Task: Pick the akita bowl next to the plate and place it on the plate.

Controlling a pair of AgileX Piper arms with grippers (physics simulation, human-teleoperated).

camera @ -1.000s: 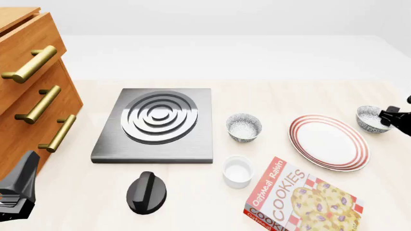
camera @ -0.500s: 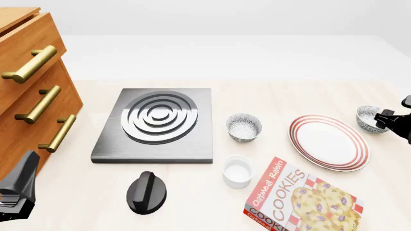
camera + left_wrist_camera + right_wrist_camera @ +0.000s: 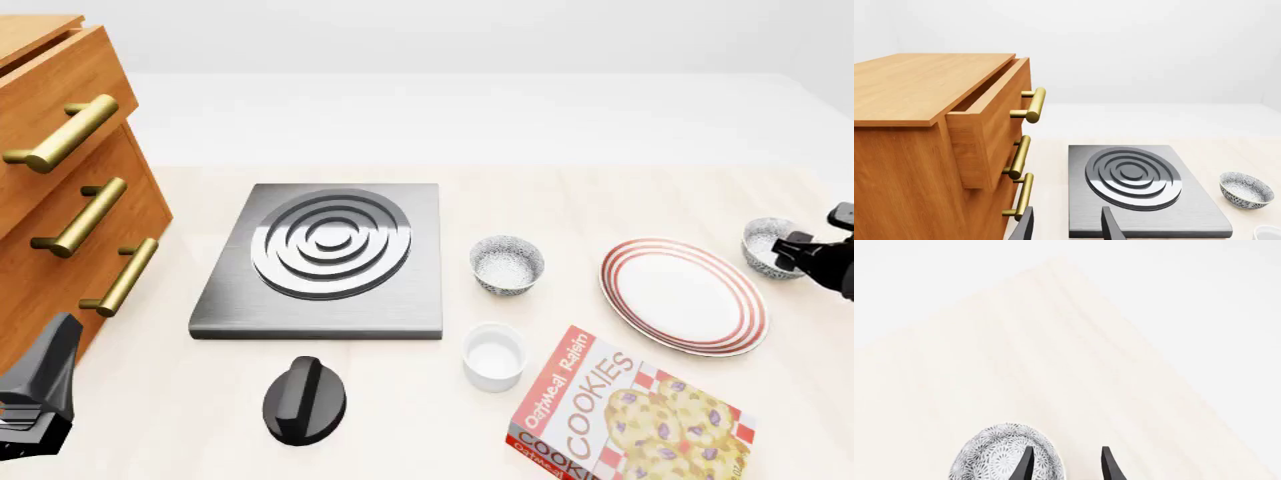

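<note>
The plate [image 3: 683, 296], white with red rim stripes, lies at the table's right. An akita bowl [image 3: 763, 244] stands just beyond the plate's right edge, and my right gripper [image 3: 798, 250] is at its right side. In the right wrist view the gripper [image 3: 1067, 450] is open; one finger [image 3: 1026, 465] is over the speckled bowl [image 3: 997, 452] and the other is outside its rim. A second identical bowl [image 3: 507, 264] stands left of the plate, apart from it. My left gripper [image 3: 51, 355] rests open and empty at the front left.
A steel burner plate [image 3: 324, 258] lies centre-left, with a black knob [image 3: 304, 400] in front of it. A white ramekin [image 3: 494, 355] and a cookie box [image 3: 627, 415] lie in front of the plate. A wooden drawer cabinet [image 3: 67, 190] stands at the left.
My right gripper has shifted slightly at the right-hand bowl's side, and its body now sits further into view from the right edge. The right-hand bowl has tipped slightly; the other bowl, the plate and the left arm are unmoved.
</note>
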